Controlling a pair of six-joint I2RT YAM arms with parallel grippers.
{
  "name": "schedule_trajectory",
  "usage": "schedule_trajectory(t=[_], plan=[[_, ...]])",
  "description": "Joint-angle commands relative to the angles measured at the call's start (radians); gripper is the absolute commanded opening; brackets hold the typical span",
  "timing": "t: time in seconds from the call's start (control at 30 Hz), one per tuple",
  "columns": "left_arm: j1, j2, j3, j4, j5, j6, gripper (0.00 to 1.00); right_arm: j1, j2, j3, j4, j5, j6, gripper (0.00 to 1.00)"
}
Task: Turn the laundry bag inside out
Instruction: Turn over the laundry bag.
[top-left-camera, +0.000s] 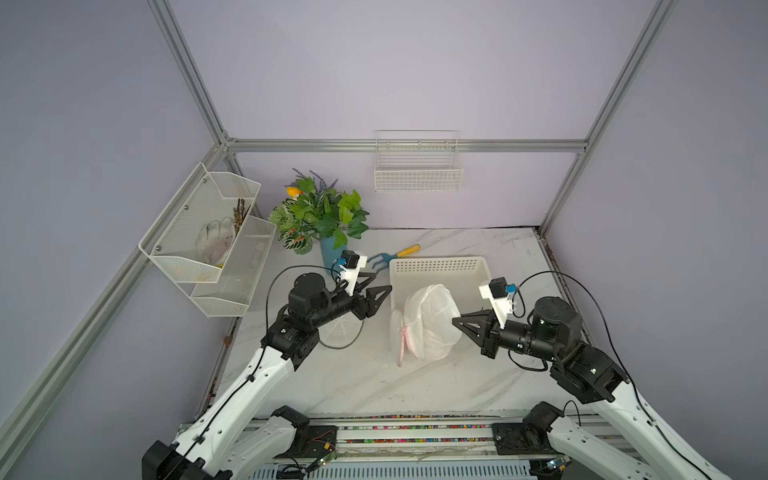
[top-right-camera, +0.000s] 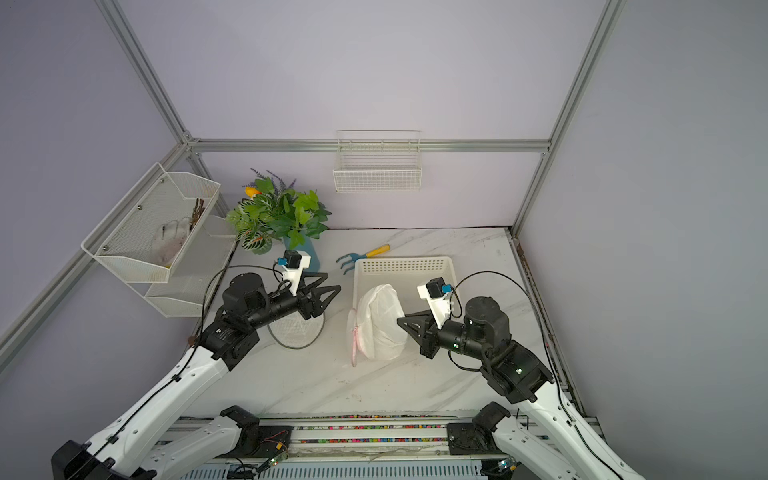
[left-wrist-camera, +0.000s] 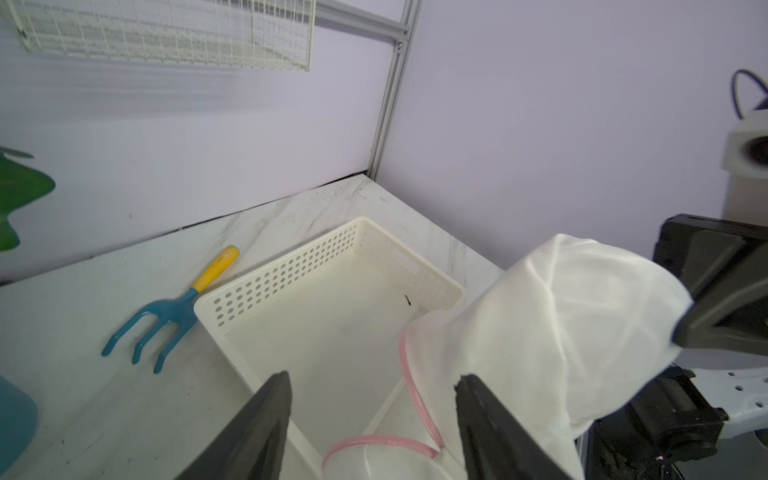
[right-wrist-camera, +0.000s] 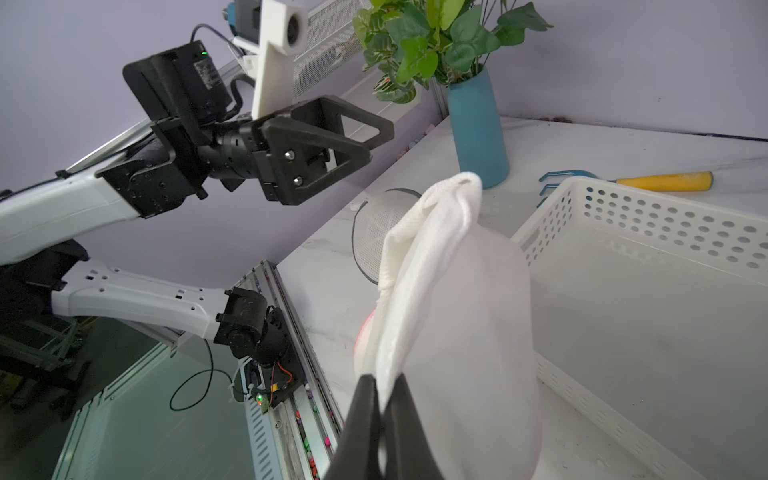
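The right gripper (right-wrist-camera: 384, 380) was pinched fully together on a fold of the white mesh laundry bag (right-wrist-camera: 457, 291), with fabric squeezed between its two black fingers. The bag hung from that grip as a rounded, puffed shape. In both top views it sat at the near left corner of the white perforated basket (top-left-camera: 440, 266), partly overlapping it, and its pink-trimmed edge (top-left-camera: 401, 336) drooped toward the marble tabletop (top-left-camera: 353, 374).

The left gripper (left-wrist-camera: 372, 378) stood clearly open, with a wide gap between its fingers and nothing in them. In a top view it hovered (top-left-camera: 382, 281) just left of the basket, close to the bag but apart from it. The right wrist view showed it in the air (right-wrist-camera: 380, 143), well clear of the cloth.

A blue hand rake with a yellow handle (top-left-camera: 395, 255) lay behind the basket.
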Motion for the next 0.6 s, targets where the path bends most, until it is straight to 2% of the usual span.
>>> schedule_trajectory(t=[0.0,0.1,0.2,0.4,0.57], plan=[[0.002,-0.045,-0.024,0.033,0.173,0.053,0.68,0.005,0.019,0.069,0.022,0.040,0.095,0.00],[-0.010,-0.058,-0.050,0.032,0.292,0.054,0.69,0.005,0.049,0.092,0.029,0.005,0.094,0.00],[-0.037,-0.068,-0.060,0.000,0.303,0.106,0.72,0.005,0.063,0.098,0.051,-0.027,0.089,0.00],[-0.092,-0.056,-0.018,-0.173,0.177,0.266,0.76,0.005,0.081,0.124,0.090,-0.035,0.133,0.00],[-0.110,-0.045,-0.008,-0.180,0.127,0.268,0.79,0.005,0.078,0.136,0.132,-0.045,0.170,0.00]])
